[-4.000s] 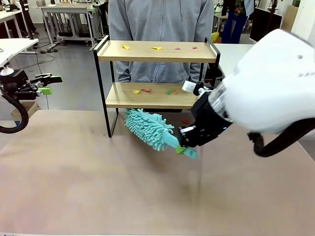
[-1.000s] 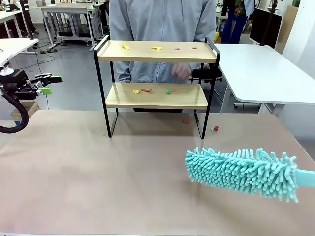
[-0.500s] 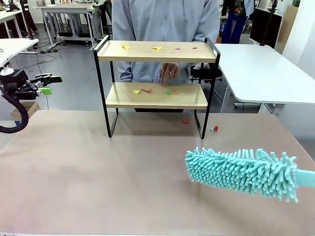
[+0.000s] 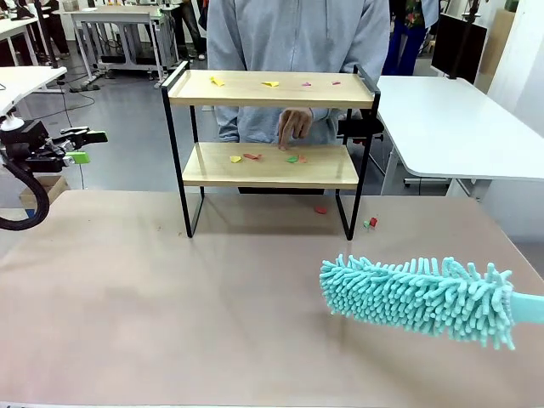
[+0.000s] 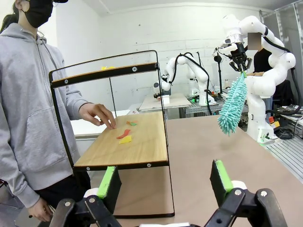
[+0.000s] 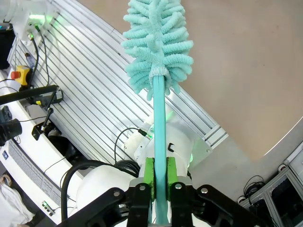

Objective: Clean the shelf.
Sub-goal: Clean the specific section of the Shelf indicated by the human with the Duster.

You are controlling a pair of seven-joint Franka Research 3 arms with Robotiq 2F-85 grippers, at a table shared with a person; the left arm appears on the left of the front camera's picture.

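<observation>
Green pads of my right gripper are clenched on the duster's thin teal handle, with the fluffy head sticking straight out beyond the fingers. From the front, I see that head roughly level above the near right of the table, well apart from the shelf.

My left gripper hangs off the table's left side, jaws spread wide with nothing between them, looking at the shelf end-on.

The shelf stands upright at the far middle of the table. Small coloured scraps lie on both boards, and a couple more lie on the table by its right leg. A person stands right behind it, one hand reaching between the boards, fingertips down by the scraps on the lower one.
</observation>
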